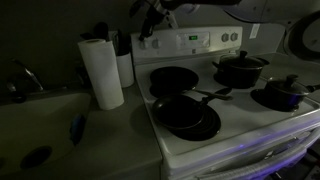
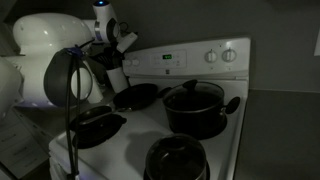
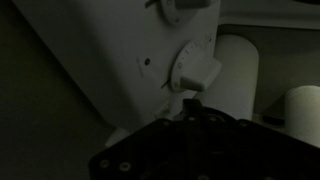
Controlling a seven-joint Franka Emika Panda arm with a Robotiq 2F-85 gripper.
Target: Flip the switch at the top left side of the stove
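up at the left end of the white electric stove, the dark robot gripper hangs right beside the raised white back panel, near the panel's upper left corner. the stove stands against the wall, just beside a grey counter with a sink. an upright white paper towel roll stands on the counter by the stove's left edge.

in an exterior view a small green digital display glows in the middle of the panel, and two small round white knobs sit toward its far end. all four burners are covered: a black lidded pot and a dark empty pan at the back, a black frying pan and a small dark pot at the front.

in the wrist view a white round knob sits just above the gripper's dark tip, very close. whether they touch i cannot tell. another knob is cut off by the top edge. the picture is too dark to say whether the jaws are apart or together.
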